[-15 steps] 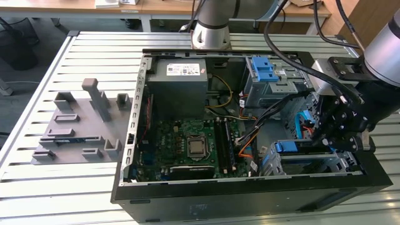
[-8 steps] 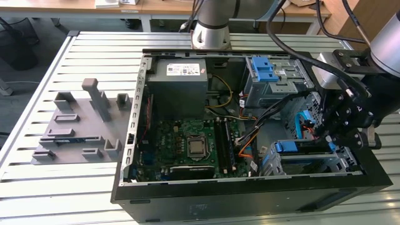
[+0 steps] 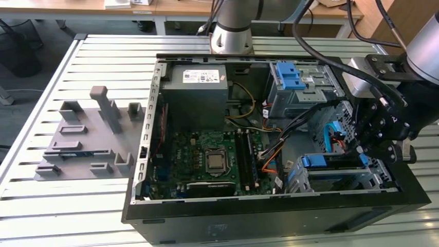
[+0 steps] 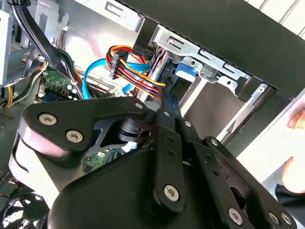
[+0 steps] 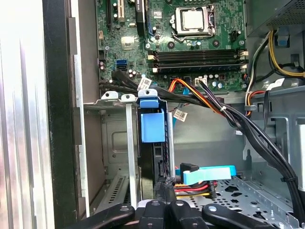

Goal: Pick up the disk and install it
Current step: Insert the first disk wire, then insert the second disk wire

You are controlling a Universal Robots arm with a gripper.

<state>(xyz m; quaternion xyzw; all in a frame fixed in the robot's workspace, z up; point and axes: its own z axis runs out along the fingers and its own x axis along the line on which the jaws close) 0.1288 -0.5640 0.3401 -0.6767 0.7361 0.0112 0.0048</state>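
Where the wrist looks down its own black linkage, you find the gripper (image 4: 166, 100) with its fingers (image 4: 167, 125) drawn together into one slim point; whether they nip anything between them you cannot tell. That point sits right at the exposed end of the disk (image 5: 153, 160), which stands on edge in the metal drive cage (image 5: 127, 143), blue rail tab uppermost in the first wrist view. Just beside the fingertips lies a bundle of red, yellow and orange power wires (image 4: 131, 67), and a flat blue data cable (image 4: 88, 76) loops behind them. Past the cage, black cables (image 5: 248, 133) run across to the green motherboard (image 5: 190, 57), whose processor socket (image 5: 193, 19) shows bare metal. In the exterior view, you see the gripper (image 3: 357, 149) low at the case's side toward the exterior view's right, against the disk (image 3: 329, 161) in the nearer bay. Farther back stands a second cage with a ridged blue latch (image 3: 291, 77), and beside it the grey power supply (image 3: 195, 90). The open black computer case (image 3: 274, 221) lies on a slatted metal desk (image 3: 69, 206). Well apart, toward the exterior view's left, rests a grey slotted fixture (image 3: 89, 139).
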